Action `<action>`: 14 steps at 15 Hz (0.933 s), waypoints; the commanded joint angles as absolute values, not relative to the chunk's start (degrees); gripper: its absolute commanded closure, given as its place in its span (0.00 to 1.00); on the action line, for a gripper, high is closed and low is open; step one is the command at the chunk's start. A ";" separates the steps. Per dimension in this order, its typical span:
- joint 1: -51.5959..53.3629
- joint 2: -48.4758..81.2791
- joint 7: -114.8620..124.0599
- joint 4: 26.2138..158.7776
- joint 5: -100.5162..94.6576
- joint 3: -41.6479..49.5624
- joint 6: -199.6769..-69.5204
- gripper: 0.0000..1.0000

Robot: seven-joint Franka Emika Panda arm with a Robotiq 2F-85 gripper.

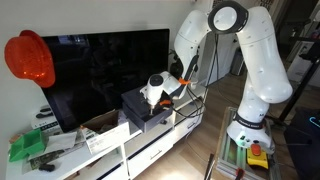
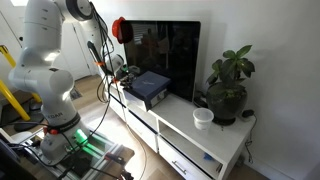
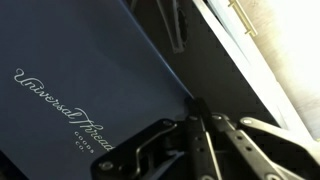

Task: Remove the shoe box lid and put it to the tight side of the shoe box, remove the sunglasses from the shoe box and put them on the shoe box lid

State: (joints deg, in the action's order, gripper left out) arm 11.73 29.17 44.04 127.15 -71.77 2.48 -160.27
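Observation:
The shoe box lid (image 3: 70, 70) is dark and flat, printed with white script "Universal Thread". It lies on the shoe box (image 1: 152, 121), which stands on the white cabinet in front of the TV, and it shows in both exterior views (image 1: 135, 100) (image 2: 152, 80). My gripper (image 3: 195, 103) is at the lid's long edge with its fingers closed together on the rim. It also shows in both exterior views (image 1: 155, 100) (image 2: 124, 74). The sunglasses are hidden.
A black TV screen (image 1: 105, 70) stands right behind the box. A red hat (image 1: 30, 58) hangs on the top corner of the TV; a tan open carton (image 1: 103, 133) and a green item (image 1: 28, 147) are on the white cabinet (image 2: 185, 135). A potted plant (image 2: 228, 85) and a white bowl (image 2: 203, 117) stand at its other end.

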 commanded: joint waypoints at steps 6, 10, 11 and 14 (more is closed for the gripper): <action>13.11 17.19 44.74 132.91 -67.70 0.57 -154.71 0.99; 13.92 10.82 45.59 134.38 -67.78 0.32 -149.51 0.99; 14.05 9.51 45.55 134.49 -68.22 0.30 -148.11 0.99; 12.42 6.24 45.81 134.50 -68.92 -1.80 -143.27 0.99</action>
